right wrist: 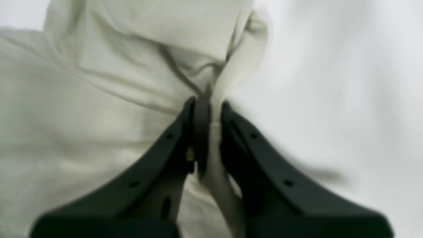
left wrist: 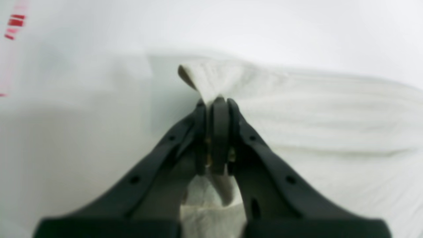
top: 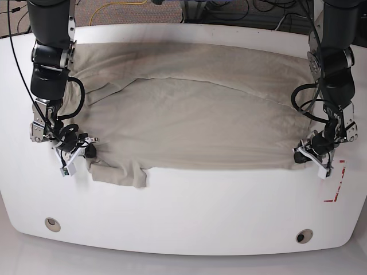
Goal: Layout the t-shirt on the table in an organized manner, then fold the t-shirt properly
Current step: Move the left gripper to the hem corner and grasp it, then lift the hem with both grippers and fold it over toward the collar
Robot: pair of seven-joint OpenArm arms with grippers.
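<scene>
Low, both arms bent, left hand [left wrist: 216, 100], right hand [right wrist: 208, 100] pinching t-shirt [top: 195, 120]

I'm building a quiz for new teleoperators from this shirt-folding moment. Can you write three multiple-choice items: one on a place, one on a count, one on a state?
1. Where does the red-outlined mark lie on the glossy white table in the base view?
A. near the left gripper
B. by the right gripper
C. under the shirt's middle

2. How many round grey grommet holes show along the table's near edge?
A. none
B. two
C. four

3. What state are the two grippers in?
A. both wide open above the cloth
B. one open, one shut
C. both shut on the beige-grey cotton t-shirt

Answers:
1. A: the red lines sit just below the left gripper, on the base view's right.
2. B: one grommet hole and another are visible.
3. C: each wrist view shows cloth pinched between closed fingers.
</scene>
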